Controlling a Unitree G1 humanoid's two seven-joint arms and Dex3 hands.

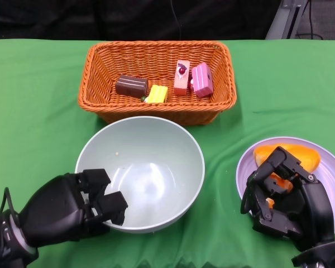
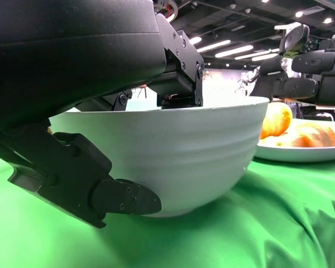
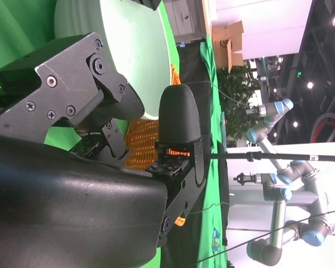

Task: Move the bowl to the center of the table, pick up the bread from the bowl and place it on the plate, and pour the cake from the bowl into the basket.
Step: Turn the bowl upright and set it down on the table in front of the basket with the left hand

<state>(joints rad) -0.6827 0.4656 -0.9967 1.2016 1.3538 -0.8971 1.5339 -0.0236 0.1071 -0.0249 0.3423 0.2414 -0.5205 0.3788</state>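
Nearest the robot, the left hand (image 1: 72,207) grips the near-left rim of the bowl (image 1: 151,167), fingers hooked over the lip and thumb under the outer wall, as the left wrist view shows. The right hand (image 1: 285,198) hovers over the near part of the plate (image 1: 332,173), fingers curled; whether it touches the bread (image 1: 293,154) lying there I cannot tell. The bowl is mid-worktop (image 1: 33,111) and looks empty. Beyond it, the basket (image 1: 156,111) holds the cake pieces (image 1: 181,78). Judging from this, bread and cake are both delivered, and the task is at its closing step: what remains is for the left hand to finish moving the bowl and let go of the rim, and for both arms to draw back
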